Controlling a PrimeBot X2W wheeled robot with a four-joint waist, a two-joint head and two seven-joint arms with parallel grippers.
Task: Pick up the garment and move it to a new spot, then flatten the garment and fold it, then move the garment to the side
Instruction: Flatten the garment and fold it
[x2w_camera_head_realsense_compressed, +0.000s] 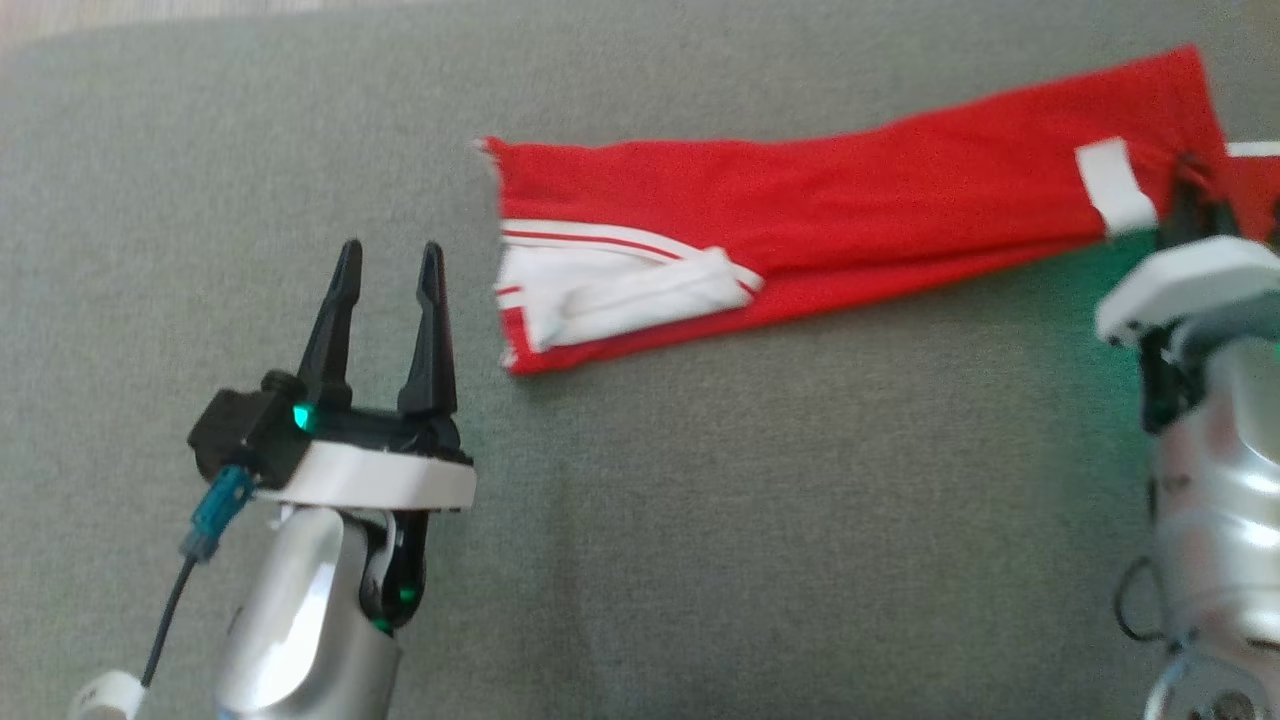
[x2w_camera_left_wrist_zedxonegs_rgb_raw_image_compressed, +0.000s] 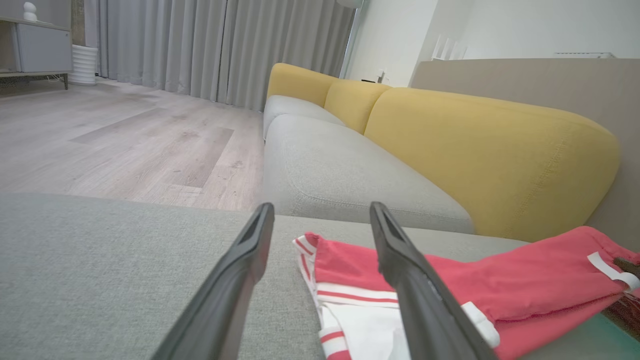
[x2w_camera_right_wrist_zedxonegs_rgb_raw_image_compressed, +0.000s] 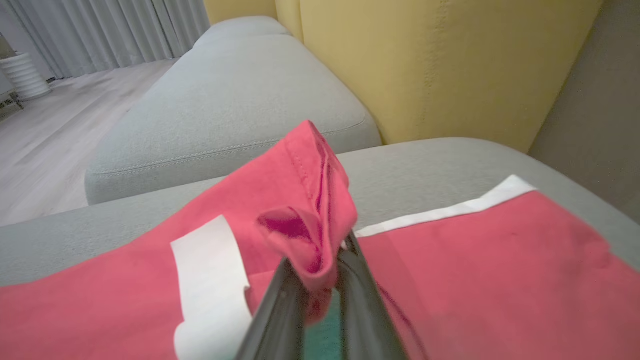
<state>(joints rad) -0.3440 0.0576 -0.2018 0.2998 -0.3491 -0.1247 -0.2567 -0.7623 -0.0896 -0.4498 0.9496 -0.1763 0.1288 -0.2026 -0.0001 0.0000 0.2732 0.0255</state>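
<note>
In the head view my left claw (x2w_camera_head_realsense_compressed: 391, 252) stands wide open and empty over the grey cushion (x2w_camera_head_realsense_compressed: 700, 520), just beside the striped end of the red garment (x2w_camera_head_realsense_compressed: 800, 210), which lies stretched across the cushion. My right claw (x2w_camera_head_realsense_compressed: 1190, 205) sits at the far end, by the white tab (x2w_camera_head_realsense_compressed: 1112, 180).

In the left wrist view my spread fingers frame that striped end, not touching it.

In the right wrist view my right claw (x2w_camera_right_wrist_zedxonegs_rgb_raw_image_compressed: 320, 285) is pinched on a bunched fold of the red cloth. I judge it light, soft and limp: it will sag and drag, so I would grip doubled hems or corners.
</note>
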